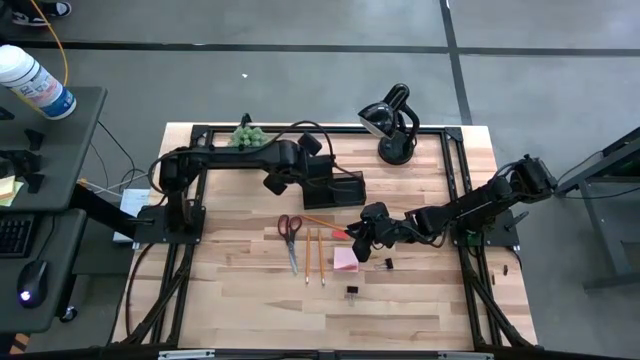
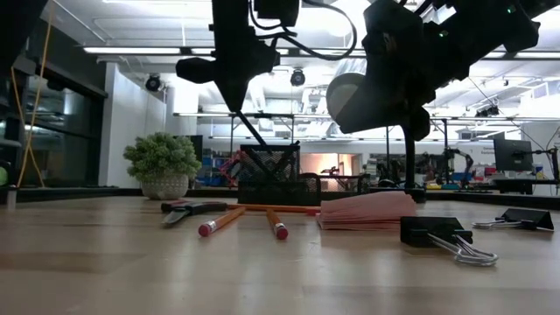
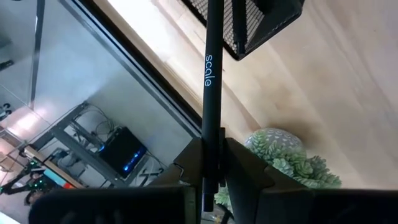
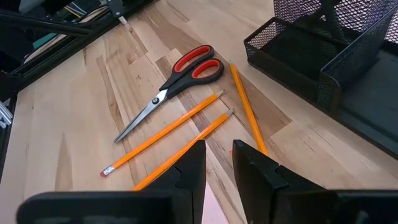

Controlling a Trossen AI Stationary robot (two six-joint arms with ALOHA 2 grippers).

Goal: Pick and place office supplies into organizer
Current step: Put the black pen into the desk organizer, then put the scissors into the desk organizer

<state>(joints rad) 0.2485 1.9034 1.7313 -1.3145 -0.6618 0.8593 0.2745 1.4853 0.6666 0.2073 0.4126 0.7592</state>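
My left gripper [image 3: 212,149] is shut on a black pen [image 3: 211,93] above the organizer [image 1: 340,188], a black mesh tray with an upright cup [image 2: 271,162]. My right gripper [image 4: 219,155] hangs over the pink sticky-note pad [image 1: 346,260], a narrow gap between its fingers and nothing in it. Red-handled scissors [image 4: 174,81] and yellow pencils [image 4: 168,127] lie flat on the table left of the pad. One pencil [image 4: 249,109] runs up to my right gripper's fingers. Two black binder clips [image 1: 387,263] [image 1: 352,291] rest near the pad. My left gripper pinches the pen's shaft [image 3: 212,134] between its two fingers, close to one end. The fingers slant downward and the pen runs on along them. The pen is lifted clear of the table and slants down [image 2: 254,129] to the top of the mesh cup; whether its end is inside, I cannot tell.
A black desk lamp [image 1: 392,125] stands at the far edge, right of the organizer. A small green plant [image 1: 248,135] stands at the far left corner. Bare wood lies toward the table's near edge [image 1: 300,320].
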